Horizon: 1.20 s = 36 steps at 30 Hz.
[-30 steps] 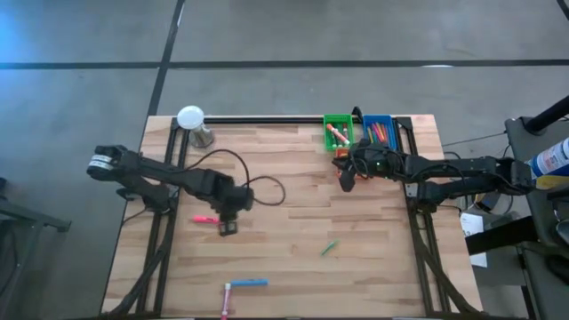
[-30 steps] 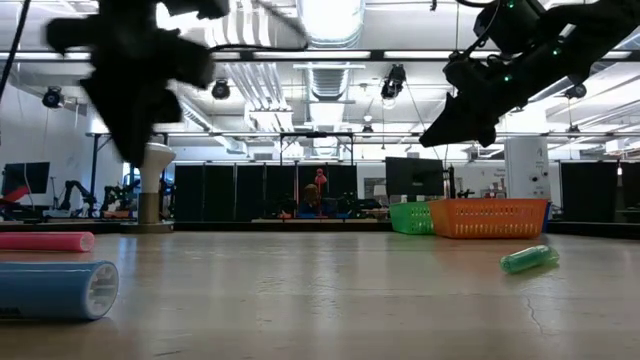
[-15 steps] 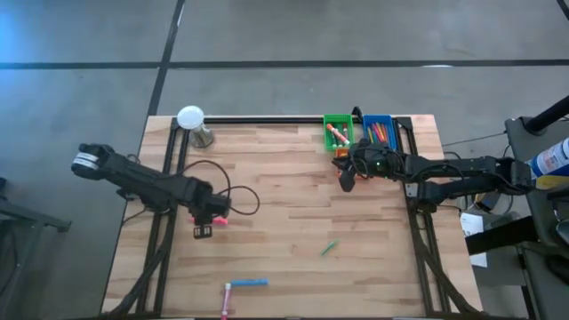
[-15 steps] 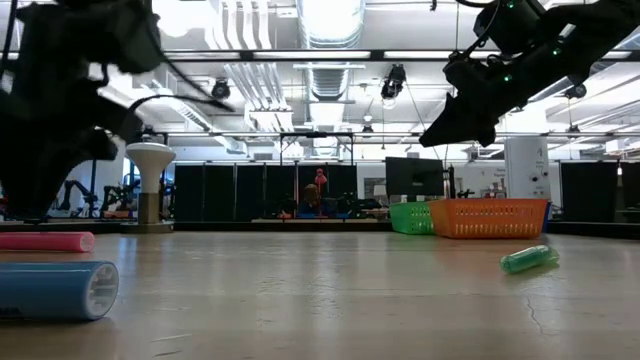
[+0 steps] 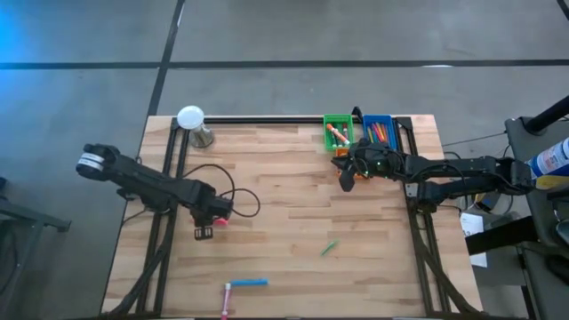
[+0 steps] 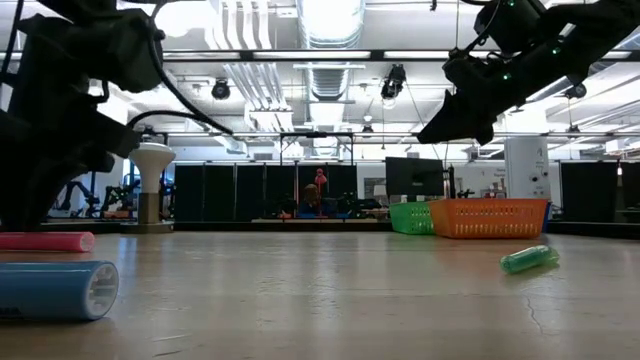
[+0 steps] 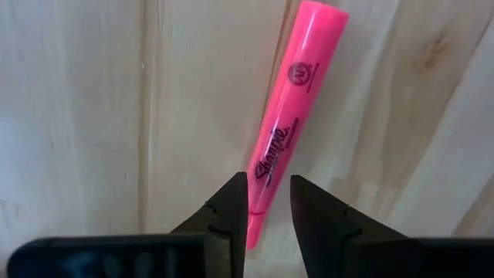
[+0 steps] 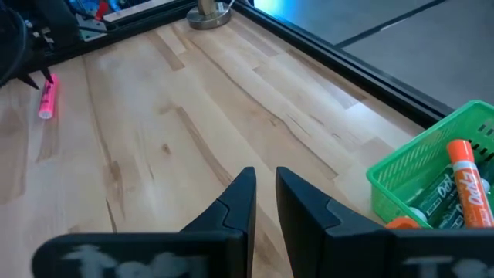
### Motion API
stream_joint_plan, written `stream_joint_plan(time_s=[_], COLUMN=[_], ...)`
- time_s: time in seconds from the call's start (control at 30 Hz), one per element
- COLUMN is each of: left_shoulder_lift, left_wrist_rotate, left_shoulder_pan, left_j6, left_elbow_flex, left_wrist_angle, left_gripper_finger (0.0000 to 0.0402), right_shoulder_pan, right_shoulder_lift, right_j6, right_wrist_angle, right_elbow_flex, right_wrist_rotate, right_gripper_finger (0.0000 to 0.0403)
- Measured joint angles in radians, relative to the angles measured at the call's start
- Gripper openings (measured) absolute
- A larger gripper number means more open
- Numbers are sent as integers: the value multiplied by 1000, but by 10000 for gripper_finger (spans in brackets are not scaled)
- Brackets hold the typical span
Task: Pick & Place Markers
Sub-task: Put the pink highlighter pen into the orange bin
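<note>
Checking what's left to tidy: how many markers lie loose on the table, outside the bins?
4: a pink marker at the left pincer, a green marker right of centre, a blue marker and a second pink one at the near edge. More may be hidden.

Left fingers (image 7: 235, 205) astride marker (image 7: 292, 127) on table (image 5: 284, 191)

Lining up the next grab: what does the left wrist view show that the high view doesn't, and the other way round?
Left wrist only: the Sharpie print on the pink marker, and the left claw open astride its end. High view only: the blue marker, green marker, green bin, blue bin and right claw near the bins. Both: the wooden table and that pink marker.
</note>
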Motion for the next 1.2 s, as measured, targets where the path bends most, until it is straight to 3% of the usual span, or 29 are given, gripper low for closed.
stream_joint_plan(time_s=[0.57,0.73,1.0,1.2], left_shoulder_lift=[120,118,110,206], left_wrist_rotate=[3,10,29,28], left_shoulder_pan=[0,20,135,274], left_j6=[-11,16,183,368], left_elbow_flex=[-9,14,118,243], left_wrist_angle=[40,56,208,413], left_gripper_finger=[91,68,53,55], right_shoulder_pan=[0,15,98,218], right_shoulder_lift=[0,-9,-62,-84], right_j6=[-48,-74,-63,-1], right_wrist_angle=[0,-11,-75,-147], right_elbow_flex=[0,0,0,0], right_wrist_rotate=[0,-1,-1,-1], right_gripper_finger=[48,48,50,87])
